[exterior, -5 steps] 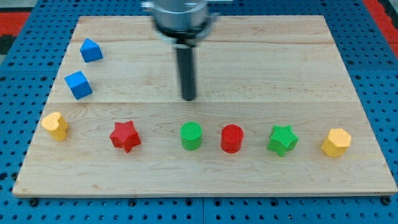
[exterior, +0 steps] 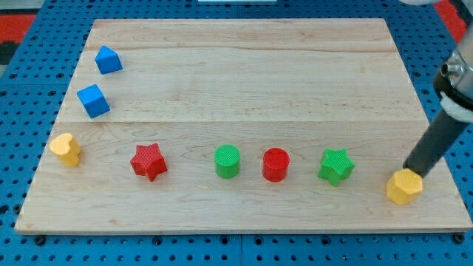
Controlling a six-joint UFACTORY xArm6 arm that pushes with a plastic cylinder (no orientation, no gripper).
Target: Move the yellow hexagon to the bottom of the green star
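Observation:
The yellow hexagon [exterior: 404,186] lies near the board's bottom right corner. The green star [exterior: 336,165] sits to its left, a gap apart, in a row of blocks. My tip [exterior: 411,171] comes down from the view's right edge and touches the hexagon's upper right side.
In the same row stand a red cylinder [exterior: 276,164], a green cylinder [exterior: 228,161] and a red star [exterior: 148,161]. A yellow heart-like block [exterior: 66,148] is at the left edge. Two blue blocks [exterior: 93,100] [exterior: 109,60] lie at upper left. The wooden board [exterior: 244,74] ends just right of the hexagon.
My tip has swung from above the green cylinder at the board's middle to the far right, against the hexagon. The hexagon has slid slightly down and right.

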